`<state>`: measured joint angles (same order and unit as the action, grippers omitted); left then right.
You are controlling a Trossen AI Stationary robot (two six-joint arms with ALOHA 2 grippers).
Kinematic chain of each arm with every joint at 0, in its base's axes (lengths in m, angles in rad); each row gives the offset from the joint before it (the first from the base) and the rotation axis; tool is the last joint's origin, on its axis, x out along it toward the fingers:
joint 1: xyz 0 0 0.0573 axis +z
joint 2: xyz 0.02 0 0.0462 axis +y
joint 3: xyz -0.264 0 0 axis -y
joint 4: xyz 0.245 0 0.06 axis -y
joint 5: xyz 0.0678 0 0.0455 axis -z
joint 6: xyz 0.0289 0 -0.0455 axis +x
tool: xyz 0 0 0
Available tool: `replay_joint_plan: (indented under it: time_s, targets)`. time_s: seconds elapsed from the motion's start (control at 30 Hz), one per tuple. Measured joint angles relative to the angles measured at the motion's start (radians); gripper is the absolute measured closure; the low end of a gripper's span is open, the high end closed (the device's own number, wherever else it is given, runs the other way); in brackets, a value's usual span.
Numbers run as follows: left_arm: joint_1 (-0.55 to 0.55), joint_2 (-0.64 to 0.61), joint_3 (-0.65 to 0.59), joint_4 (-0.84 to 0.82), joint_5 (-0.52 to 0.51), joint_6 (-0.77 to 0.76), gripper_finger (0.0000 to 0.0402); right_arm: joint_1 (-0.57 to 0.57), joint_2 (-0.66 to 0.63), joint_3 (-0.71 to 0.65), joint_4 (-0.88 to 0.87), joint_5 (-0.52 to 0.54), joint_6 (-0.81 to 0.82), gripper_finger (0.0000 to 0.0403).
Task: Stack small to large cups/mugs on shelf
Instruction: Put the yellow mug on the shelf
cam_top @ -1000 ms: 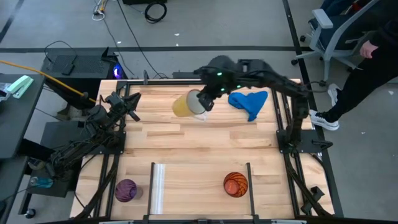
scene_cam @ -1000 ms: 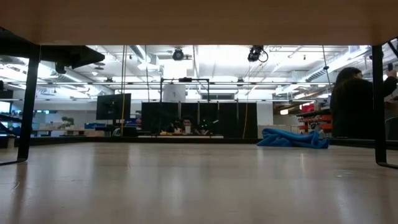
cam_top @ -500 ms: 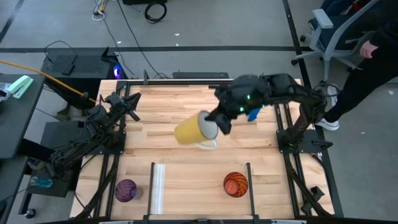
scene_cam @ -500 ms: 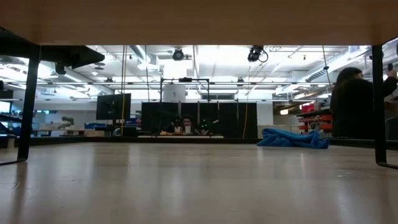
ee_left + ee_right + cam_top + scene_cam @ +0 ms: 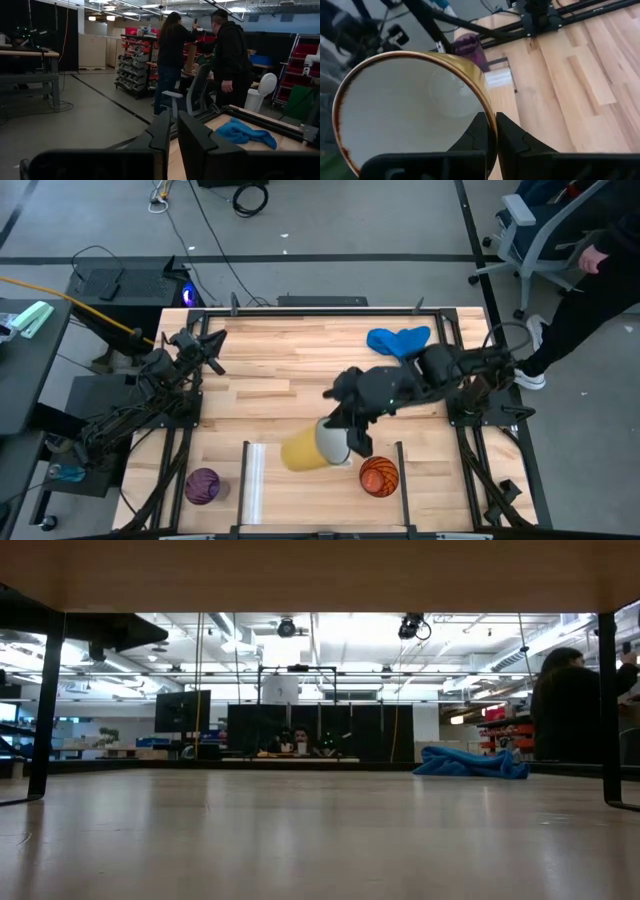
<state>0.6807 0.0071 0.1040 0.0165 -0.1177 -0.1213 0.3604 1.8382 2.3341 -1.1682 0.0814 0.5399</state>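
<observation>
Between its fingers, right hand (image 5: 345,442) pinches mug (image 5: 303,449) rim.

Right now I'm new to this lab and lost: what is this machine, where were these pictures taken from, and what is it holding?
It is a two-armed robot at a wooden table. One camera looks straight down, one sits at table height, and one rides on each wrist. The right gripper pinches the rim of a yellow mug with a white inside, carrying it near the front, between a pale upright strip and an orange cup. A purple cup stands at the front left; a blue cloth lies at the back. The left gripper waits at the table's left edge, holding nothing.
</observation>
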Motion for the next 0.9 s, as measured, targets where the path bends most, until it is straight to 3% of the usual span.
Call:
replay_joint_plan:
  time_s: [0.43,0.67,0.9]
  targets:
    - [0.0,0.0,0.0,-0.017,0.0,-0.004,0.0368,0.032,0.058,0.008,-0.011,-0.046,-0.167,0.0387]
    - [0.0,0.0,0.0,-0.018,0.0,-0.002,0.0369,0.023,0.138,0.008,-0.014,-0.094,-0.365,0.0387]
    - [0.0,0.0,0.0,-0.022,0.0,0.002,0.0376,0.011,0.167,0.008,-0.022,-0.1,-0.454,0.0387]
